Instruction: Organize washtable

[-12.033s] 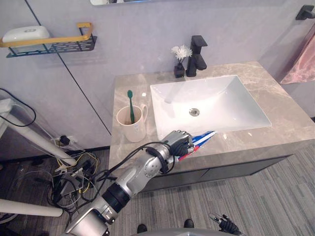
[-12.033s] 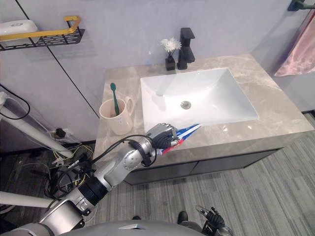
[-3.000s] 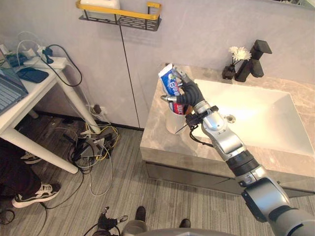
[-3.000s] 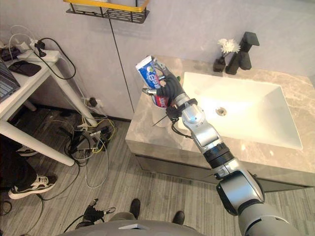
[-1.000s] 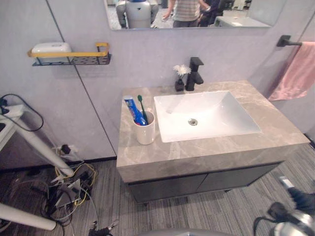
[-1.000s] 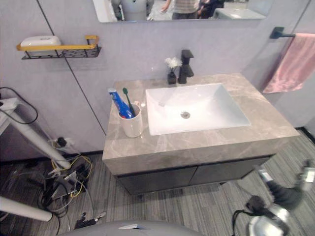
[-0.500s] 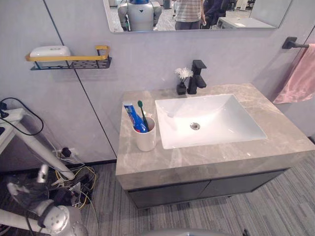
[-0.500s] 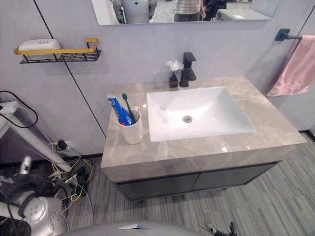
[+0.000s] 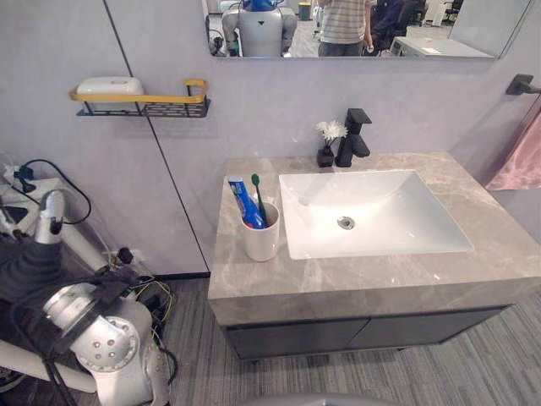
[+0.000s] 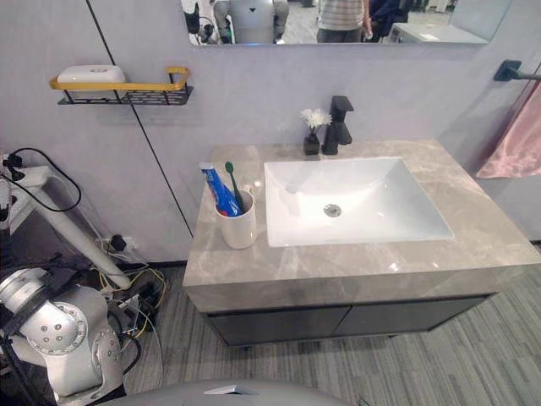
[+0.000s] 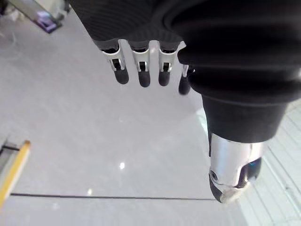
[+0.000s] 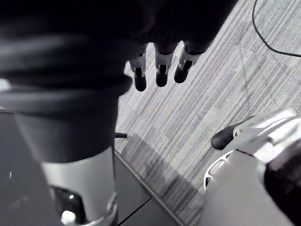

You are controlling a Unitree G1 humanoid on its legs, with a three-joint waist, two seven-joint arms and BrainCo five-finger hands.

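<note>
A white cup (image 9: 261, 240) stands on the grey stone washtable (image 9: 355, 279), just left of the white sink (image 9: 397, 222). In the cup a blue toothpaste tube (image 9: 246, 203) and a green toothbrush (image 9: 258, 193) lean upright. My left hand (image 9: 34, 258) is raised at the far left, away from the washtable, facing the wall. Its fingers (image 11: 141, 70) are straight and hold nothing. My right hand (image 12: 160, 70) hangs open over the striped floor with nothing in it.
A black faucet (image 9: 353, 135) and a small vase of white flowers (image 9: 326, 150) stand behind the sink. A wall shelf (image 9: 144, 100) carries a white soap box (image 9: 110, 85). A pink towel (image 9: 517, 156) hangs at the right. Cables (image 10: 127, 296) lie beside a white table leg (image 10: 68, 224).
The toothpaste tube, earlier held in a hand at the counter's front edge and then over the cup, now stands in the cup. My left arm has come up at the lower left; the camera has shifted.
</note>
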